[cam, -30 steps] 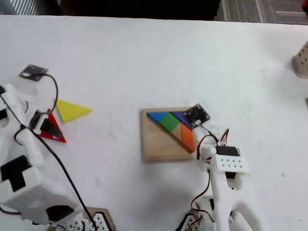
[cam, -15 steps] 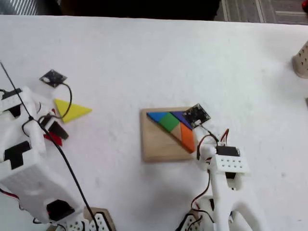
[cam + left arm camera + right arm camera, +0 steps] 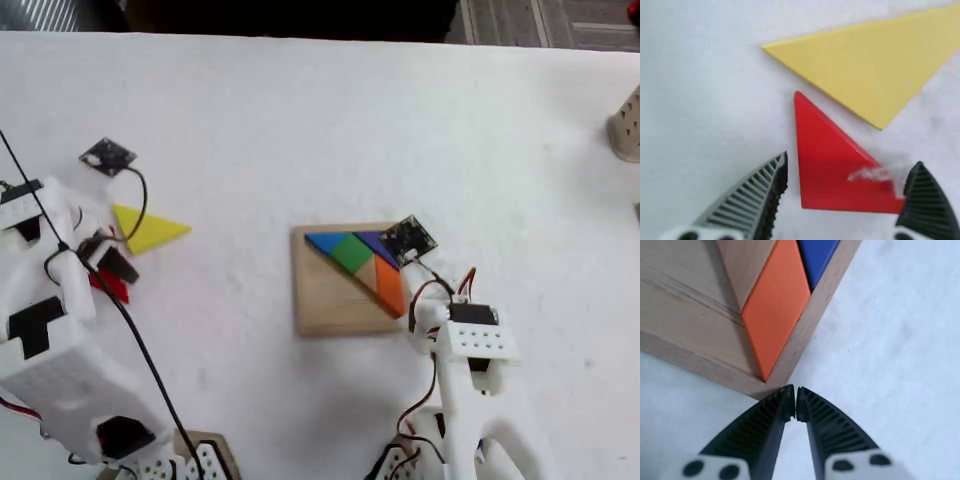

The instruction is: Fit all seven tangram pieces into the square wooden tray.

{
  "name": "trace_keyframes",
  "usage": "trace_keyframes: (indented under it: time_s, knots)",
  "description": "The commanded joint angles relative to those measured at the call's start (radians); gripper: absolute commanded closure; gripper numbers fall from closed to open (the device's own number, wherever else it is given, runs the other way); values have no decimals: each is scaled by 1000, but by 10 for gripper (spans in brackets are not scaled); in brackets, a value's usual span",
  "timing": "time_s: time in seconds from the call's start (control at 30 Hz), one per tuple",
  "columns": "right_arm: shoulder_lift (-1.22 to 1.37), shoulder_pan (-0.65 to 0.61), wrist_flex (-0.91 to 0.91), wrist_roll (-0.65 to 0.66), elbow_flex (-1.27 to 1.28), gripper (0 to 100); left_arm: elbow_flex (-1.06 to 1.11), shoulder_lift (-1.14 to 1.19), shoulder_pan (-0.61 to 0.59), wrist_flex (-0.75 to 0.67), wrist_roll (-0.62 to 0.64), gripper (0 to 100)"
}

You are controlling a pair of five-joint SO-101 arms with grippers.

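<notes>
The square wooden tray (image 3: 325,300) lies mid-table and holds blue (image 3: 325,241), green (image 3: 351,253), dark blue (image 3: 378,243) and orange (image 3: 388,285) pieces along its right side. Out on the cloth at the left lie a yellow triangle (image 3: 150,228) (image 3: 875,65) and a red triangle (image 3: 110,287) (image 3: 825,165). My left gripper (image 3: 105,265) (image 3: 850,166) hangs open over the red triangle, one finger on each side of it. My right gripper (image 3: 794,402) is shut with nothing in it, just off the tray's near right corner (image 3: 775,382).
A pale pegged wooden block (image 3: 625,125) stands at the far right edge. The arm bases (image 3: 205,455) sit along the near edge. The white cloth (image 3: 330,130) stretches bare beyond the tray.
My left arm has swung toward the tray and now covers most of the red triangle, with little shift in the last half second. The pieces and the right arm have not moved.
</notes>
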Motion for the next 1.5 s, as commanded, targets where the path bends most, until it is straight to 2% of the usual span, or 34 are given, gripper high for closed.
trace_keyframes:
  time_s: [0.0,0.2,0.47,0.57,0.7,0.83,0.93,1.3,1.47]
  knots:
    - [-22,-13,5,14,0,978,-25,-68,28,61,-3,642]
    - [-22,-13,5,14,0,978,12,-94,5,72,32,642]
    - [-22,-13,7,14,2,978,163,-289,65,86,-14,642]
    - [-22,-13,7,14,2,978,236,-329,70,8,-5,642]
    - [-22,-13,7,14,2,978,299,-292,67,-132,17,642]
    - [-22,-13,7,14,2,978,275,-216,67,-164,29,642]
    - [-22,-13,7,14,3,978,232,-145,54,-196,97,642]
    - [-22,-13,7,14,3,978,164,19,2,-204,15,642]
    - [-22,-13,7,14,3,978,175,36,1,-204,15,642]
